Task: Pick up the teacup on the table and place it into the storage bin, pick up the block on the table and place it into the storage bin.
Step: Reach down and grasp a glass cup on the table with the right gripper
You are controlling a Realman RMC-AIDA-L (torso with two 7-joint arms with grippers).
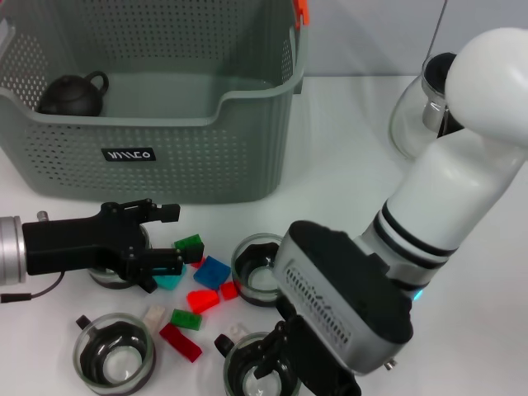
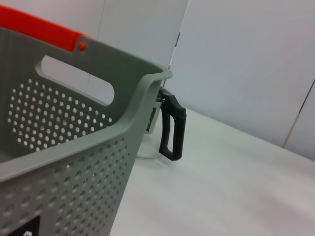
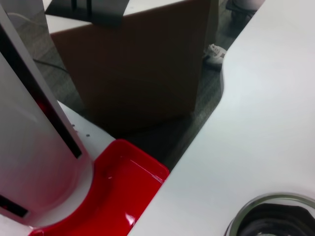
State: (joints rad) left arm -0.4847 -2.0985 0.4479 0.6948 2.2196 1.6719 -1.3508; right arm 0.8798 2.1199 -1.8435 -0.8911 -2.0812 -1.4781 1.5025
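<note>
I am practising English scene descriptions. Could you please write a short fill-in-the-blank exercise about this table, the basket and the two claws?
1. The black teapot sits inside the storage bin, in its far ____ corner.
2. The clip on the bin's rim is ____ in colour.
3. The left claw reaches toward the pile of coloured ____.
4. The right claw hangs over a ____ teacup.

Missing words: left; orange; blocks; glass
</note>
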